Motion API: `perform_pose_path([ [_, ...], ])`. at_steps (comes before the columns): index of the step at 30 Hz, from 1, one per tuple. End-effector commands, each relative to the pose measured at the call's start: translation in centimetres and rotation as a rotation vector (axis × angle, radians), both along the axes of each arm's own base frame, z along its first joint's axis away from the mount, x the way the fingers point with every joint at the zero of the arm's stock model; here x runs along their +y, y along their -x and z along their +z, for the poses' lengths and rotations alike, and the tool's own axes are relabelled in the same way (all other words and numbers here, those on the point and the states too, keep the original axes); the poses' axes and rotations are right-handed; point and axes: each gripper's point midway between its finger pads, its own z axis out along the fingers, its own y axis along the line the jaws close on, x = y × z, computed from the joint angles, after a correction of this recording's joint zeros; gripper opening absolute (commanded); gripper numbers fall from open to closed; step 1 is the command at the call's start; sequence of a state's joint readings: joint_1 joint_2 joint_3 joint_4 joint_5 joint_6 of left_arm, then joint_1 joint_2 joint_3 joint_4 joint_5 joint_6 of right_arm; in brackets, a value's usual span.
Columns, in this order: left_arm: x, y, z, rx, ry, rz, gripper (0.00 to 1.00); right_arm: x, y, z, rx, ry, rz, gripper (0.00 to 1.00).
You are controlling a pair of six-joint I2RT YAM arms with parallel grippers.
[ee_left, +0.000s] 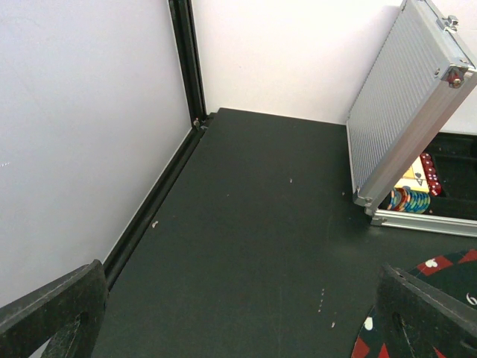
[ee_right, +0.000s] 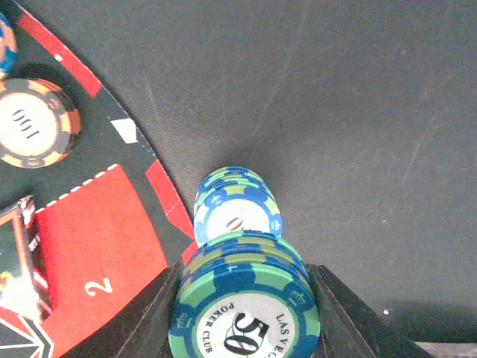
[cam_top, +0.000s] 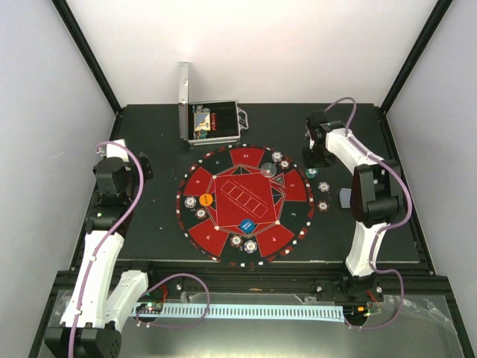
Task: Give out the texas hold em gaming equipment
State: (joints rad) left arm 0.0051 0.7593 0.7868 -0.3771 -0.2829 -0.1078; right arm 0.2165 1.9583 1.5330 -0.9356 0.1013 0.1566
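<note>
- The right hand (ee_right: 244, 274) is clenched on one 50 stack (ee_right: 244, 317). Its green-and-blue chips stand upright between the two fingers, over the bench (ee_right: 358, 112) just off the mat (ee_right: 97, 246).
- Just beyond that hand stands one blue stack (ee_right: 237, 209) of paler blue-and-green chips, at the mat's rim. I cannot tell whether it touches the 50 stack.
- The number of chips in either stack is not clear.
- To that hand's left, on the mat, stands one short stack of 100 chips (ee_right: 33, 123), whitish with dark and orange edge stripes. Beyond it, one corner chip (ee_right: 4, 45) is cut off by the frame.
- From above, five chip spots lie close to the right hand (cam_top: 317, 158): a mat pair (cam_top: 285, 165) and a bench trio (cam_top: 323, 186) off the rim. I cannot tell which of these are the two stacks.
- One card (cam_top: 345, 198) lies on the bench on the arm-base side of that hand, just beside the forearm.
- Well apart from that hand, across the mat, a pair of chips lies just beside one orange disc (cam_top: 206, 200).
- Also well apart, at the mat's near rim, lies a near pair (cam_top: 236, 241) of chips. One blue disc (cam_top: 247, 226) lies just inward of them.
- The left hand (ee_left: 238, 321) is released, its two fingers spread wide above the bench.
- To that hand's right and ahead stands one case (ee_left: 402, 112), silver, with its lid raised. One row of case chips (ee_left: 406, 200) shows inside it.
</note>
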Motion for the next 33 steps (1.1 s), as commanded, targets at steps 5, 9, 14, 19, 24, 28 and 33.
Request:
perform_pose_path([
  [5,-0.4,-0.1,1.3,-0.036,0.005,-0.016,0.99,3.9,2.8,3.7,-0.071,-0.033,0.088,0.39],
  [9,-0.4,-0.1,1.3,-0.038,0.005,-0.017,0.99,8.4,7.3,3.6,-0.061,-0.026,0.207,0.39],
  [14,-0.4,-0.1,1.3,-0.038,0.007,-0.019,0.99,15.5,14.3,3.4,-0.045,-0.07,0.388,0.39],
  [19,-0.6,0.0,1.4,-0.043,0.009,-0.025,0.99,22.8,21.7,2.7,-0.02,-0.103,0.601,0.39],
  [24,-0.6,0.1,1.7,-0.05,0.009,-0.026,0.99,27.6,26.9,1.4,-0.002,-0.126,0.759,0.39],
  [28,-0.7,0.2,1.8,-0.055,0.011,-0.028,0.99,29.4,29.0,-0.2,0.017,-0.103,0.838,0.39],
  [33,-0.7,0.3,1.8,-0.055,0.01,-0.029,0.99,30.2,30.2,-1.6,0.023,-0.071,0.892,0.39],
])
